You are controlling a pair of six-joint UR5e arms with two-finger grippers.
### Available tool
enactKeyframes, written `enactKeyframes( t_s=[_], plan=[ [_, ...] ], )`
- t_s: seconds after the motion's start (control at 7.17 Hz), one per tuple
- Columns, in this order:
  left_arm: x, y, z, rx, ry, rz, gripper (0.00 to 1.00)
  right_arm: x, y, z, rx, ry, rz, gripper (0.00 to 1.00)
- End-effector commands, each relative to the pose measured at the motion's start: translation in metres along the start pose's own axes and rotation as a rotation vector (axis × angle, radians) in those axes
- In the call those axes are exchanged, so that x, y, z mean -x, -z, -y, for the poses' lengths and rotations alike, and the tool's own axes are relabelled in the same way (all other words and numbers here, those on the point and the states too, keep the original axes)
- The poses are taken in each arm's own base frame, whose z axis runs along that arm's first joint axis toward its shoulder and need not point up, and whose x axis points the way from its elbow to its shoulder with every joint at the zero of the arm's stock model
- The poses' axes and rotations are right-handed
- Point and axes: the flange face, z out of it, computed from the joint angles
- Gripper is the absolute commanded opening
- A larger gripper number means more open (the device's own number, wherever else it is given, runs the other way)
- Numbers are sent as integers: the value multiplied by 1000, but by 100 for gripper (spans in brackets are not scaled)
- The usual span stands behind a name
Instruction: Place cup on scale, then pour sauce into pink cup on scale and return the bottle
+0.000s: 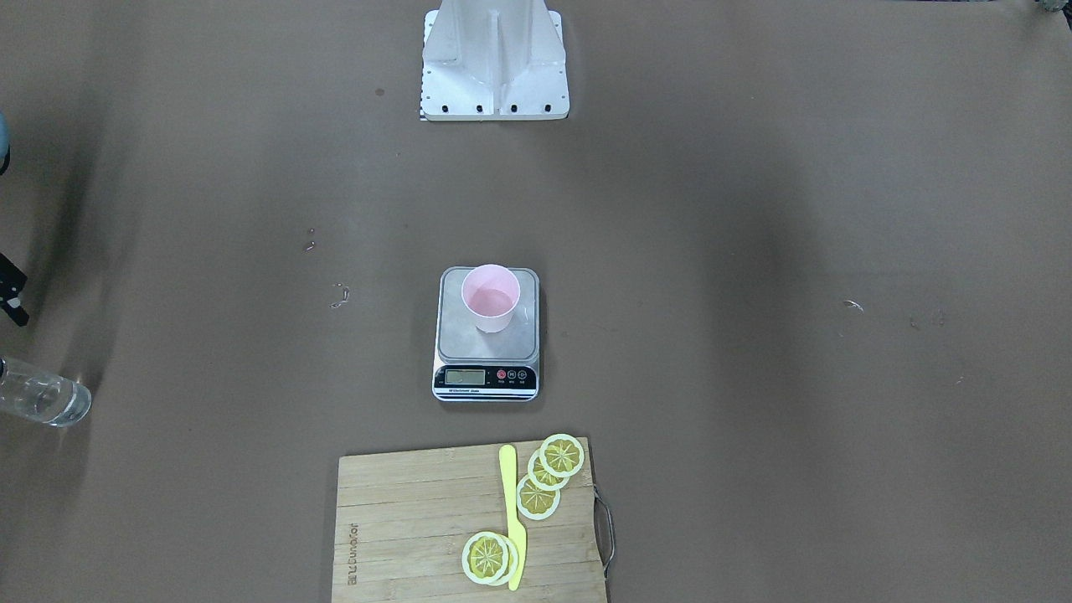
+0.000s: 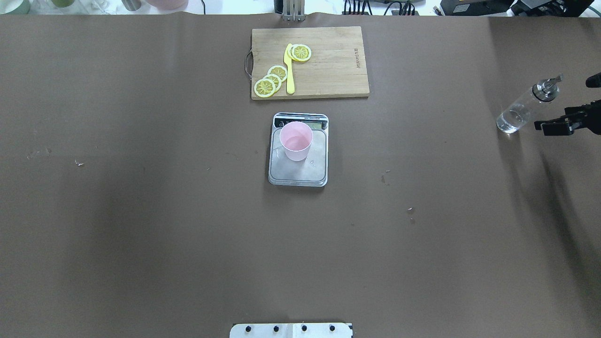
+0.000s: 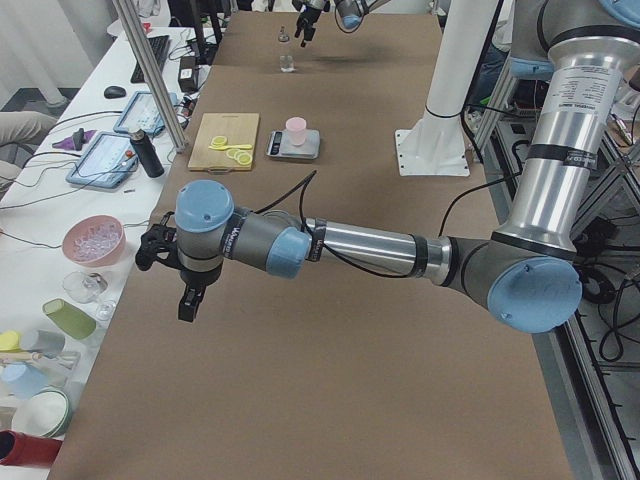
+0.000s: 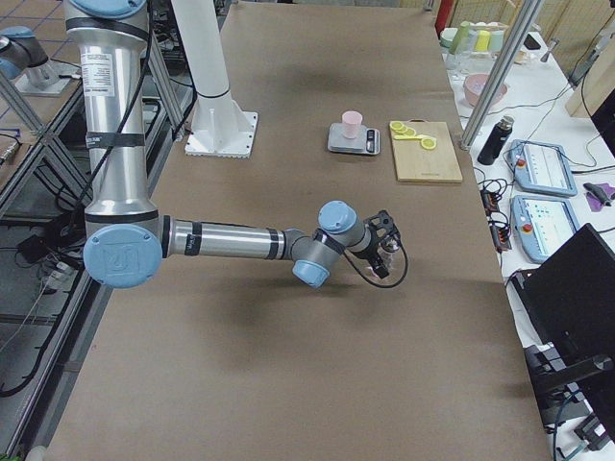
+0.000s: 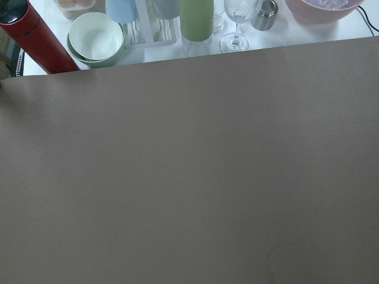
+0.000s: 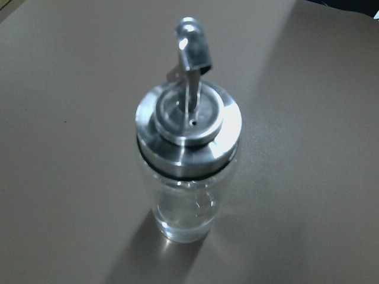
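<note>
The cup (image 1: pixel 491 297), pale pink, smooth and tapered with its rim wider than its foot, stands upright on the brushed silver-grey plate of the scale (image 1: pixel 456 337). The scale is a flat rectangle with rounded corners, a black front strip, a small LCD and round buttons. Well apart from it, far out on the robot's right side of the matte brown bench (image 2: pixel 141 211), the bottle (image 2: pixel 526 109) stands upright: a clear glass cylinder under a shiny, stepped metal cap with a thin bent spout. The sauce (image 6: pixel 183 220) shows as colourless liquid low in the glass. The right claw (image 2: pixel 566 105) hangs just beside the bottle with its black fingers spread apart and nothing between them. The left claw (image 3: pixel 188 300) points down over bare bench at the robot's left end; it is wide open. Beyond the scale lies a slatted wooden cutting board (image 1: pixel 402 519) with a wire handle, bearing round yellow lemon slices (image 1: pixel 561 455) and a slim yellow plastic knife (image 1: pixel 511 519).
</note>
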Motion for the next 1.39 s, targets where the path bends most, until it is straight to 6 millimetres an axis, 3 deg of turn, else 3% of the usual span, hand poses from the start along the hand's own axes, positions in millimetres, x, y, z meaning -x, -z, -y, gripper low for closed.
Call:
enactKeyframes(
  t_s=[0.0, 0.28, 0.42, 0.7, 0.84, 1.11, 1.25],
  plan=[
    [0, 0, 0, 0, -1, 0, 98, -30, 53, -19, 9, -68, 44, 100],
    [-2, 1, 0, -3, -4, 0, 98, -65, 90, -15, 26, -161, 85, 100],
    [-2, 2, 0, -3, -4, 0, 98, -79, 94, -10, 56, -204, 66, 100],
    [-1, 2, 0, -3, -2, 0, 98, -121, 110, 43, 143, -222, -20, 100],
    [-1, 3, 0, -3, -2, 0, 98, -135, 123, 86, 191, -245, -56, 100],
    [0, 3, -5, -1, 2, -1, 98, -143, 134, 126, 277, -295, -78, 100],
    [3, 7, -6, -6, 9, 4, 98, -140, 126, 127, 309, -298, -86, 100]
  ],
)
